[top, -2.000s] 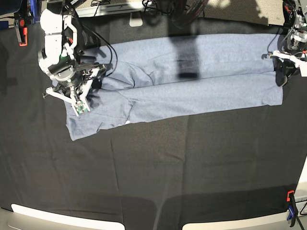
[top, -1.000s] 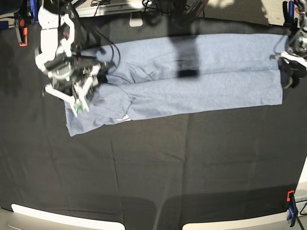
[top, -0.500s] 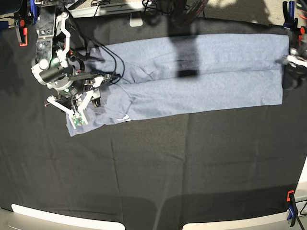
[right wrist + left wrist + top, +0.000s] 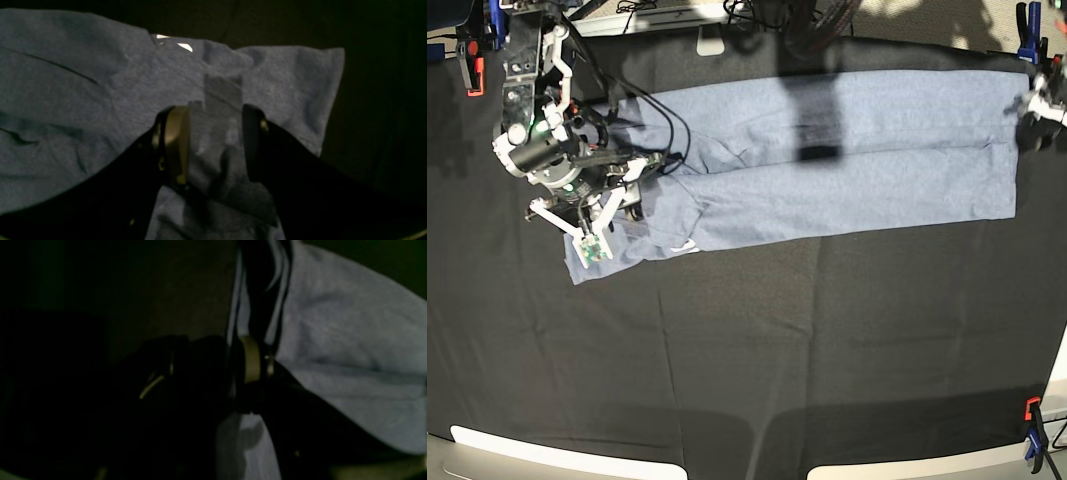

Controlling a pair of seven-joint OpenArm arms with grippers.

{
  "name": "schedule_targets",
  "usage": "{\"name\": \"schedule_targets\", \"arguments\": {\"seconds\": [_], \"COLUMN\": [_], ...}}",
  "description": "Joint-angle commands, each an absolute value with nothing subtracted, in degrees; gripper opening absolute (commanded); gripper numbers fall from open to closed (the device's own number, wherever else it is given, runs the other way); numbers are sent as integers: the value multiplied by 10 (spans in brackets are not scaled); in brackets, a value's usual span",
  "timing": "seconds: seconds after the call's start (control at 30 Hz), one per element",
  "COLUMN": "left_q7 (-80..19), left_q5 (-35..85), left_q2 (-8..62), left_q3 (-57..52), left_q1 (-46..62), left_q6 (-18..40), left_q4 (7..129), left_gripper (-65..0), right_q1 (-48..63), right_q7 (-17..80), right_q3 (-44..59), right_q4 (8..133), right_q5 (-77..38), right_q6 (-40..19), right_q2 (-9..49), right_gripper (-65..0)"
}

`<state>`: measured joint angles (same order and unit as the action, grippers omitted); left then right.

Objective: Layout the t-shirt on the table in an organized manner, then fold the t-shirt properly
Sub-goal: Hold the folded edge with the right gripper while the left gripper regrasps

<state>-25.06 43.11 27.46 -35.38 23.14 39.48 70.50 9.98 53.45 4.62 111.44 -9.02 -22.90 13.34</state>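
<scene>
Right gripper (image 4: 213, 143) hovers open, empty, over the t-shirt (image 4: 827, 155): heathered blue-grey band, creased lengthwise. Left gripper part open. Wrinkled black table (image 4: 777, 350) lies bare toward 6 o'clock.

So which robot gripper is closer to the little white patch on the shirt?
Right. The right gripper hangs over the t-shirt at the end with the white patch. The left gripper is at the shirt's opposite end.
</scene>
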Motion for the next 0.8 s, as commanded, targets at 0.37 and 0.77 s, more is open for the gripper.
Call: {"name": "schedule_targets", "arguments": {"seconds": [0.37, 0.77], "left_q7": [-274, -273], "left_q5": [522, 493], "left_q2": [221, 241], "left_q3": [-375, -374], "left_q1": [244, 236], "left_q6": [400, 400], "left_q4": [714, 759], "left_gripper": [-441, -441], "right_q1": [92, 92], "right_q7": [520, 519], "right_q3": [49, 49], "right_q4": [1125, 1125], "right_q5": [-92, -99], "right_q6": [-227, -227], "right_q2": [138, 138], "right_gripper": [-400, -400]}}
